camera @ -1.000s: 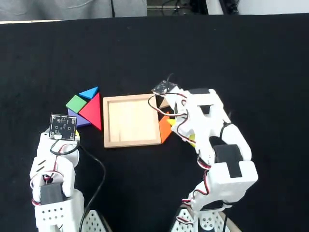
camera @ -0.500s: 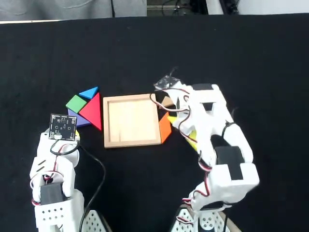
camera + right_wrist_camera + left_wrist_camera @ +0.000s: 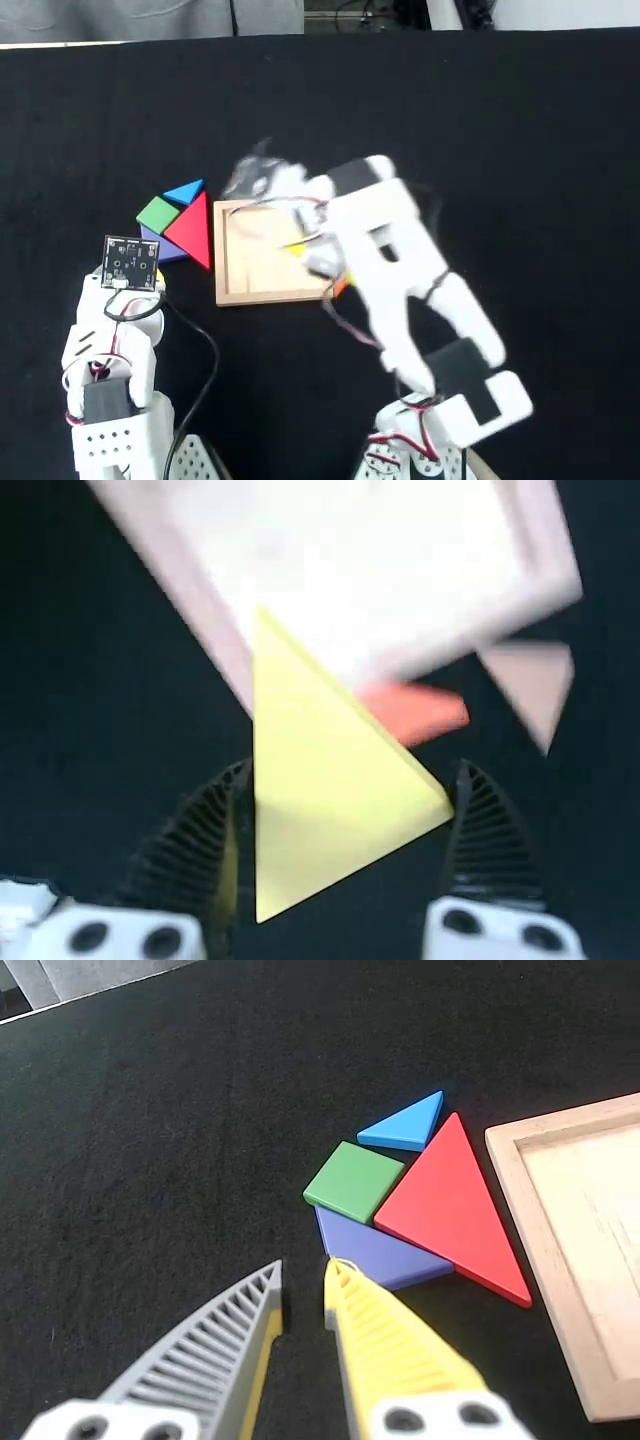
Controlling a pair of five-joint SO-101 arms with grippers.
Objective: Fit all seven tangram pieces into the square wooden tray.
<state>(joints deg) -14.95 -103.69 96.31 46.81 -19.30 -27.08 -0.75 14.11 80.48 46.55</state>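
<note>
Your right hand [image 3: 350,780] clamps the yellow triangle [image 3: 320,810] above the square wooden tray [image 3: 265,296], which looks empty. Left hand [image 3: 303,1270] narrowly open, holding nothing, beside the purple triangle [image 3: 385,1255]. All seven left to place.

We see the square wooden tray [image 3: 260,297] lying flat. Just beside it cluster a blue triangle [image 3: 408,1125], green square [image 3: 352,1180], red triangle [image 3: 445,1205] and purple triangle [image 3: 380,1253]. A yellow triangle [image 3: 320,790] hangs over its rim, with an orange piece [image 3: 415,708] beyond.
</note>
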